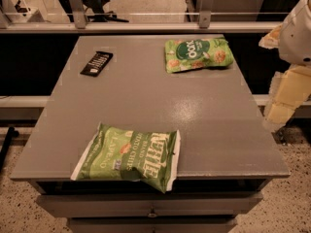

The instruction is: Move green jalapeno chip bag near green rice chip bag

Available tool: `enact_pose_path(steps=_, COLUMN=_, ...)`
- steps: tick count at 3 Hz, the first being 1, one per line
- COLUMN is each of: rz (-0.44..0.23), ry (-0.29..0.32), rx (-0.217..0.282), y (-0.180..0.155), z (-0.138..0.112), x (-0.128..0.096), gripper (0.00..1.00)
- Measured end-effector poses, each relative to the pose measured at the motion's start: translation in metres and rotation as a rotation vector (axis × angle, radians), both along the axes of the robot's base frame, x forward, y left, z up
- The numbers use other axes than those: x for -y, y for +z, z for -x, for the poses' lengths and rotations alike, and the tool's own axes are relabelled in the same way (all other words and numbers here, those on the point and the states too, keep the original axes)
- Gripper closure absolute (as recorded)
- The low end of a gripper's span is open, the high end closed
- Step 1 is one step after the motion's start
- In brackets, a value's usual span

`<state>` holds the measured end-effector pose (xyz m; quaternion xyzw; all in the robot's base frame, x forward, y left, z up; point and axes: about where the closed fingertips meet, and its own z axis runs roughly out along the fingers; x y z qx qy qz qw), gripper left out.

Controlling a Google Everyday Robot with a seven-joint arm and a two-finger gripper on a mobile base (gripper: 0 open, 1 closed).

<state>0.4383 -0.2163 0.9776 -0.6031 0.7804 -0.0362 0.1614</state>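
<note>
The green jalapeno chip bag lies flat at the front edge of the grey table, its right end hanging slightly over the edge. The green rice chip bag lies flat at the far right of the table. The two bags are far apart. My gripper hangs off the table's right side, beyond the edge and above the floor. It is well away from both bags and holds nothing that I can see.
A black snack bar lies at the far left of the table. A drawer front sits below the table's front edge. A rail and glass partition run behind the table.
</note>
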Motion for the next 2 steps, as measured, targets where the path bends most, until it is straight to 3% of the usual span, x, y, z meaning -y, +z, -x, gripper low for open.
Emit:
enact_pose_path(steps=1, rz=0.0, ry=0.0, rx=0.0, y=0.0, z=0.0, x=0.0, gripper=0.0)
enact_pose_path(steps=2, rz=-0.084, ry=0.03, rx=-0.031, y=-0.015, z=-0.004, x=-0.021, gripper=0.0)
